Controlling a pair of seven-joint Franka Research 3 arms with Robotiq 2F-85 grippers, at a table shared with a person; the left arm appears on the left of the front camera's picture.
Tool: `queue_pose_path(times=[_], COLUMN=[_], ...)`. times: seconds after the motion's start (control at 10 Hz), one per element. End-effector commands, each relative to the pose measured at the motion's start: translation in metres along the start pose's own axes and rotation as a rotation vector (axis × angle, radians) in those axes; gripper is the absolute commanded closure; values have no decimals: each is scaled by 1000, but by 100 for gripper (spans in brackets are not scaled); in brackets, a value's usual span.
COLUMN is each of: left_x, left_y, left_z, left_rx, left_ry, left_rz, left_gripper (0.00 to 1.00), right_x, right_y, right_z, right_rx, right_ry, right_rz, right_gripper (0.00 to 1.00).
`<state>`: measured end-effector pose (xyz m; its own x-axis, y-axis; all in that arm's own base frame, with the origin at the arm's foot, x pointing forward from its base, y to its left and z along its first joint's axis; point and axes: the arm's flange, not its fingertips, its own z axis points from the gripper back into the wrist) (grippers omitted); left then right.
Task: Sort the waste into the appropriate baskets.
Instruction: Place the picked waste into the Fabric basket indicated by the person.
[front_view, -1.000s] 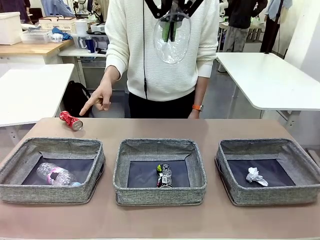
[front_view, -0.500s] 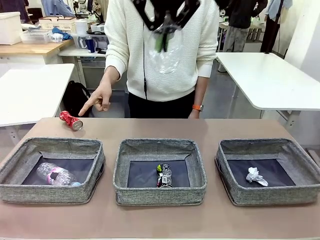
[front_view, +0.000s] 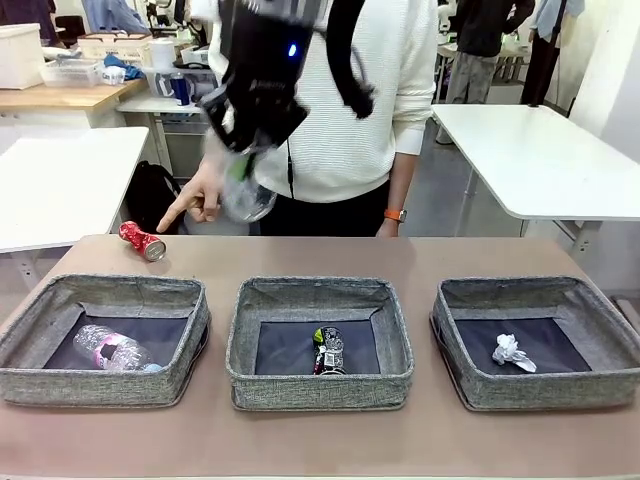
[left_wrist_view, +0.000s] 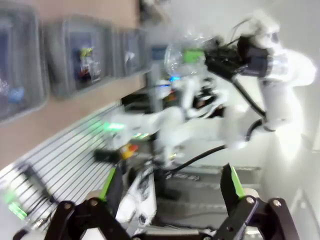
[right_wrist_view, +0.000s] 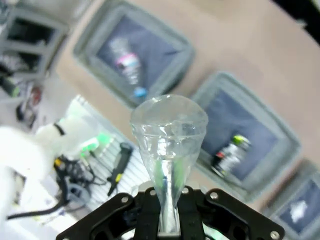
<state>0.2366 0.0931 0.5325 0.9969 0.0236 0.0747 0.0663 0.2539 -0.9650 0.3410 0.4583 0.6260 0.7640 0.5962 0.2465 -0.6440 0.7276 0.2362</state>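
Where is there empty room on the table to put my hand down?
Bare table runs along the far edge, right of the red can. More lies in front of the three baskets. The gaps between baskets are narrow. Each basket floor is mostly free: one bottle, one dark can, one paper wad.

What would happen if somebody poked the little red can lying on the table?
The red drink can would probably roll, since it lies on its round side on the flat brown table. It looks dented, so it may wobble instead of rolling straight. It is likely light and easy to shove.
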Motion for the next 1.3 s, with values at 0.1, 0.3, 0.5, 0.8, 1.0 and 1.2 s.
queue_pose_path(times=[0.1,0.3,0.5,0.8,1.0,1.2], left_x=[-3,-3,-4,-4,-4,-4], left_y=[-7,-4,-6,-6,-6,-6], left_z=[18,11,15,15,15,15], left_rx=[223,199,209,209,209,209], left_ry=[146,6,111,111,111,111], left_rz=[54,23,50,50,50,50], left_gripper=[0,0,0,0,0,0], right_x=[1,-3,4,20,48,54], right_y=[23,32,37,50,58,58], right_z=[-89,-118,-106,-164,-195,-214], right_rx=[164,-31,139,97,144,164], right_ry=[-11,41,8,-113,-158,-155], right_rz=[238,31,196,302,382,399], right_gripper=[93,93,93,93,93,93])
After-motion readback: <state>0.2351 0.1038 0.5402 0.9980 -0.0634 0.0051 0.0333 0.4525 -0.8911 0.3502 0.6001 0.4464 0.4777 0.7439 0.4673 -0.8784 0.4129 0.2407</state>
